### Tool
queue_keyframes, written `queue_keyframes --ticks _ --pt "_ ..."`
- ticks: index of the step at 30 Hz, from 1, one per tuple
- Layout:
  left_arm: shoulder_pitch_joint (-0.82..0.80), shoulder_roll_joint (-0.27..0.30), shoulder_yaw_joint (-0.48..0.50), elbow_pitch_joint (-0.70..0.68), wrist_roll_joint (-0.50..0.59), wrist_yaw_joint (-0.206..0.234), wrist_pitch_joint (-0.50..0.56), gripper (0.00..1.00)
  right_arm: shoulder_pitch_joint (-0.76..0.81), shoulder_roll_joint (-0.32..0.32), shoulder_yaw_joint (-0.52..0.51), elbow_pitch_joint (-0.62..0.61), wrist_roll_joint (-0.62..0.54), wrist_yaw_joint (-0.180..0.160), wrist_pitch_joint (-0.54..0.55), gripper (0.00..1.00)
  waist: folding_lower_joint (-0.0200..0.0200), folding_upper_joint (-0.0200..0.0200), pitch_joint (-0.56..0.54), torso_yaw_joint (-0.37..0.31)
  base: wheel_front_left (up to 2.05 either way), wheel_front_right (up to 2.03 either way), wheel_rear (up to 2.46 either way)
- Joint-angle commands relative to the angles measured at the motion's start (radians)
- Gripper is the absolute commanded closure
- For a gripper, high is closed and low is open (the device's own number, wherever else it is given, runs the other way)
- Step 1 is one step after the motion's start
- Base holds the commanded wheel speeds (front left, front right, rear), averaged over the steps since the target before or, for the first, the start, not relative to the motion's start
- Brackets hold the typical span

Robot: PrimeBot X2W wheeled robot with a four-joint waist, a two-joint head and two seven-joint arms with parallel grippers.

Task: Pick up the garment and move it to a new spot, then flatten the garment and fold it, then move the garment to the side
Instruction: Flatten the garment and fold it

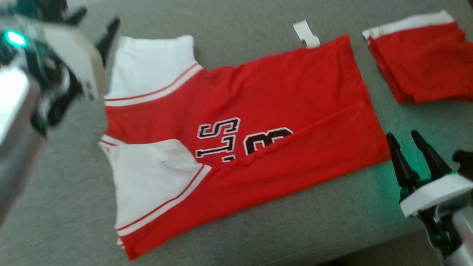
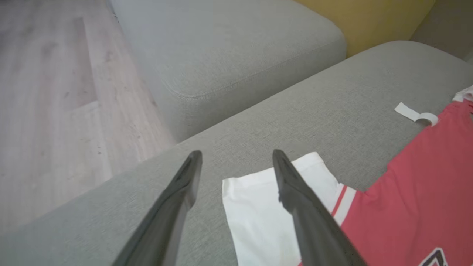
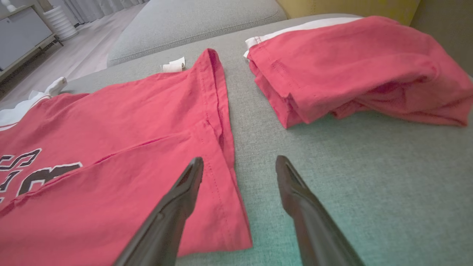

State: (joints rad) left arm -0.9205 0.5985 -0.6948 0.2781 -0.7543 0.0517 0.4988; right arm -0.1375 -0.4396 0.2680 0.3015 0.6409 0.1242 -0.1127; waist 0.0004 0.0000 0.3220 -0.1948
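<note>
We see a grey fabric sofa seat (image 2: 281, 111) with a second grey cushion (image 2: 229, 48) just beside it. Behind them stands something mustard yellow (image 2: 369, 18). Pale wood floor (image 2: 55, 92) runs alongside. Farther off we make out a grey cabinet (image 3: 22, 33), a white ribbed object (image 3: 61, 24) and pale curtains (image 3: 99, 5).

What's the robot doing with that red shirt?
It's folding a red shirt on a grey sofa. The shirt lies spread out with its near long edge folded over. The left gripper by the white sleeve and the right gripper by the hem are both open, holding nothing. Another red garment lies folded beside it.
</note>
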Motion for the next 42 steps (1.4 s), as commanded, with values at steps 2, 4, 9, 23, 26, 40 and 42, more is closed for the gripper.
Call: queue_keyframes --ticks 2,4,9,23,26,40,42 --pt "-0.118 0.014 0.036 0.048 -0.016 -0.018 0.070 0.00 -0.026 -0.019 0.016 -0.036 -0.006 0.007 -0.002 0.00 -0.0004 0.0000 0.085 -0.065 0.00 0.00 0.00" --pt "-0.177 -0.004 0.031 0.111 -0.019 -0.023 0.114 0.00 -0.040 -0.017 0.025 -0.040 -0.006 0.007 -0.004 0.00 -0.0004 0.0000 0.109 -0.081 0.00 0.00 0.00" --pt "-0.253 -0.010 0.003 0.223 0.001 -0.028 0.198 0.00 -0.067 -0.011 0.042 -0.039 0.001 0.007 -0.014 0.00 -0.0004 0.0000 0.147 -0.106 0.00 0.00 0.00" --pt "-0.261 0.037 -0.045 0.357 0.024 -0.028 0.304 0.47 -0.110 0.002 0.075 0.032 0.027 0.007 -0.062 0.00 -0.0004 0.0000 0.165 -0.143 0.00 0.00 0.00" --pt "-0.254 0.034 -0.042 0.354 0.007 -0.035 0.311 1.00 -0.118 0.003 0.077 0.041 0.031 0.007 -0.068 0.00 -0.0004 0.0000 0.165 -0.144 0.00 0.00 0.00" --pt "-0.254 -0.004 -0.056 0.312 0.015 -0.085 0.197 1.00 -0.259 -0.057 0.102 0.017 0.038 0.007 0.021 0.00 -0.0004 0.0000 0.123 -0.076 0.00 0.00 0.00" --pt "-0.267 -0.018 -0.060 0.305 0.022 -0.089 0.176 1.00 -0.313 -0.063 0.118 0.014 0.047 0.007 0.078 0.00 -0.0004 0.0000 0.120 -0.057 0.00 0.00 0.00"
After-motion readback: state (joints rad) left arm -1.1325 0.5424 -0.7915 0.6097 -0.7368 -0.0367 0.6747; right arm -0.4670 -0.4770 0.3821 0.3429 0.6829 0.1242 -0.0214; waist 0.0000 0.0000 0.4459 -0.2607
